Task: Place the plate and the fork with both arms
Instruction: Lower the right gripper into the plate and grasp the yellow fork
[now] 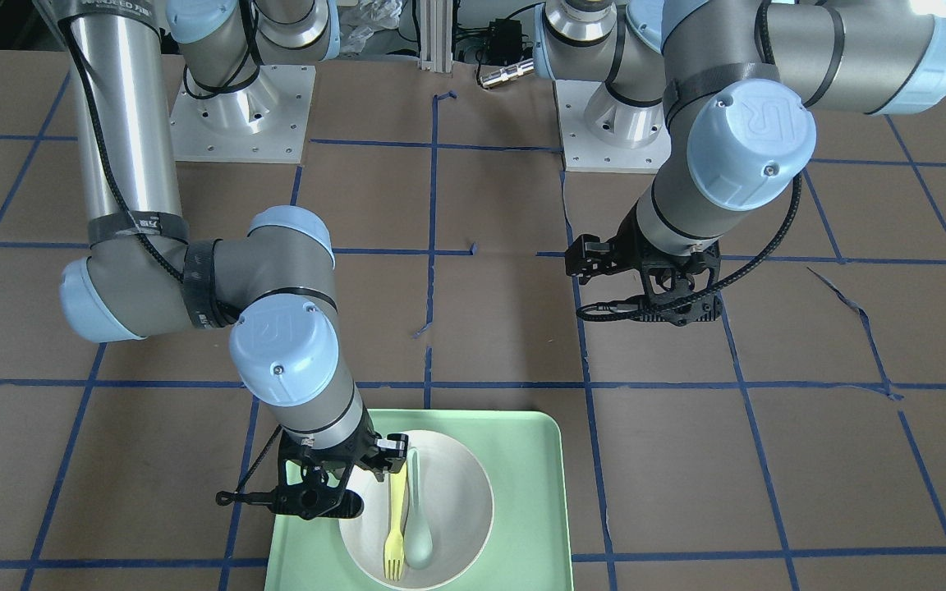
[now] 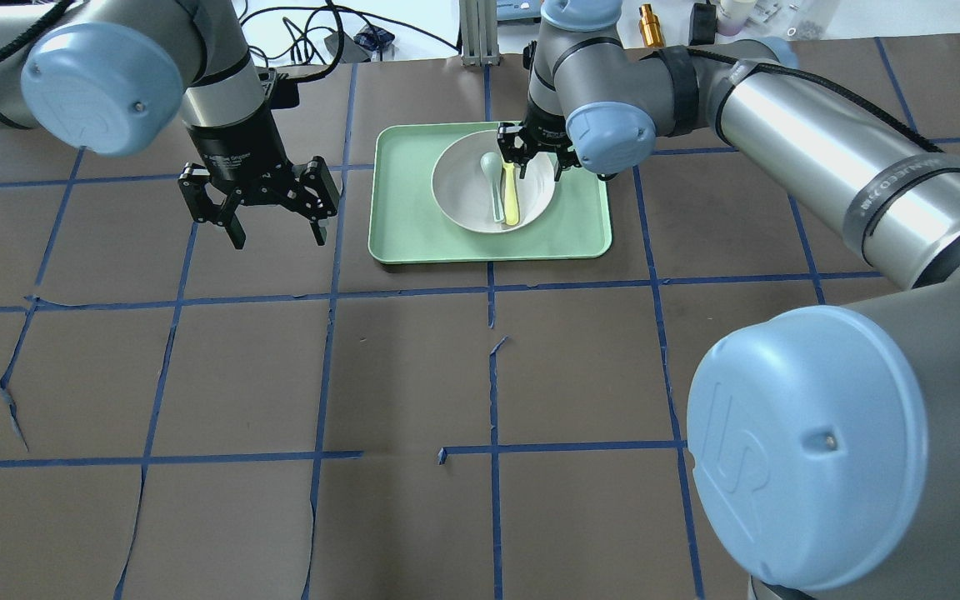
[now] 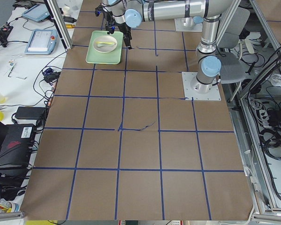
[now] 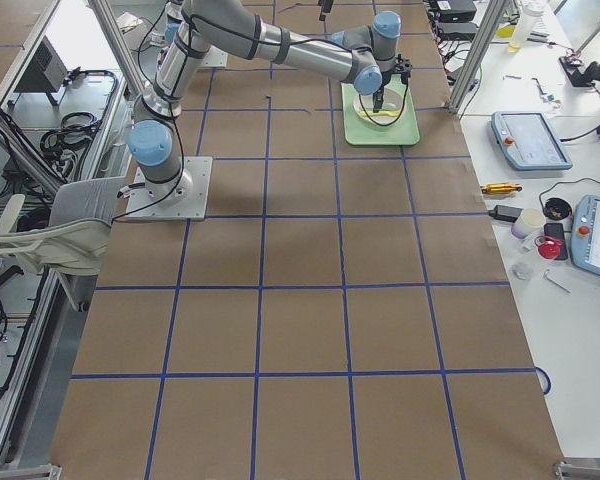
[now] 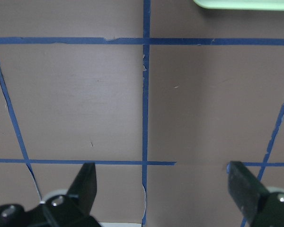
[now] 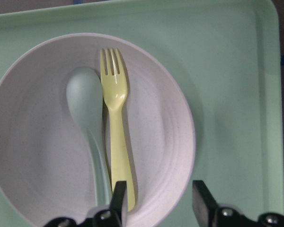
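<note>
The fork [image 6: 116, 123] lies in the plate [image 6: 33, 142] beside a spoon [image 6: 83, 99] on the green tray [image 6: 227, 47], so the right claw [image 6: 158, 201] hangs open and empty over its handle, likely to grab it, while the left claw [image 2: 278, 237] hangs open and empty over the surface [image 2: 413, 375] nearby.

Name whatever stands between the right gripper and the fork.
Nothing visible. The right gripper hovers open over the handle end of the fork; the spoon lies alongside it in the plate, close on one side.

"UR" embossed on blue joint cap [image 1: 752, 144]; strap [image 2: 892, 190] print illegible.
</note>
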Robot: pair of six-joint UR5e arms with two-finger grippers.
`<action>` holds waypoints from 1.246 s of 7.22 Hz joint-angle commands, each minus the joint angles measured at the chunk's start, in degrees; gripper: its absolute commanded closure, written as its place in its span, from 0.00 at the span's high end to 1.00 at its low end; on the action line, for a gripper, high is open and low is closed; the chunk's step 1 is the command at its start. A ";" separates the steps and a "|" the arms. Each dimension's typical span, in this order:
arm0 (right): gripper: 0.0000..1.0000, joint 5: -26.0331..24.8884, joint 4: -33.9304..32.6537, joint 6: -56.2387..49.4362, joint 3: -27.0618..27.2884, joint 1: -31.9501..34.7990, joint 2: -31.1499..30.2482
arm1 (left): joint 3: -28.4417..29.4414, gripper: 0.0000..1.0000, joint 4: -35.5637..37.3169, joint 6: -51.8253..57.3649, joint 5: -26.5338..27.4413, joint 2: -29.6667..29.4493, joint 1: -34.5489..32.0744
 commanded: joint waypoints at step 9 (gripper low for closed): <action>0.49 1.57 -2.73 2.09 -2.69 1.63 6.32 | -1.08 1.00 0.59 0.00 0.24 0.12 -0.21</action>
